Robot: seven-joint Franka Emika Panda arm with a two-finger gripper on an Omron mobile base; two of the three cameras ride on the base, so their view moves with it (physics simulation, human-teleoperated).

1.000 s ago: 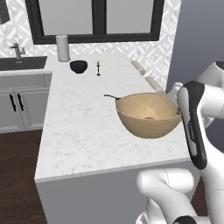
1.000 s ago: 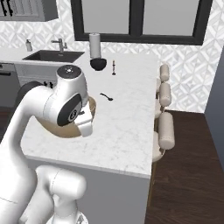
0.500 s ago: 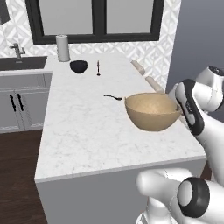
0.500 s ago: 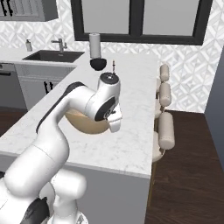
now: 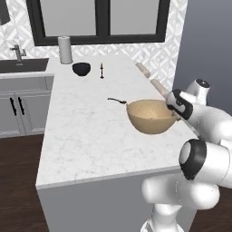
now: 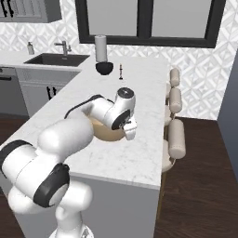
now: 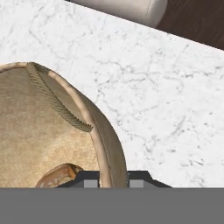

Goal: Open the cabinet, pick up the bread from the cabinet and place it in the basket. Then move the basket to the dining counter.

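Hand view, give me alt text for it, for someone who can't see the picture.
The gripper is shut on the rim of the tan woven basket, one dark fingertip on each side of the wall. A golden-brown piece of bread lies inside the basket, above the white marble dining counter, with a pale padded stool beyond its edge.

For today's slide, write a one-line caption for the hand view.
End effector clamped on the basket rim, bread inside, above the dining counter.

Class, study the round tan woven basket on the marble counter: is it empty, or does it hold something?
Not empty. In the hand view, a golden-brown bread roll lies inside the round tan woven basket, just behind the rim the end effector is shut on.
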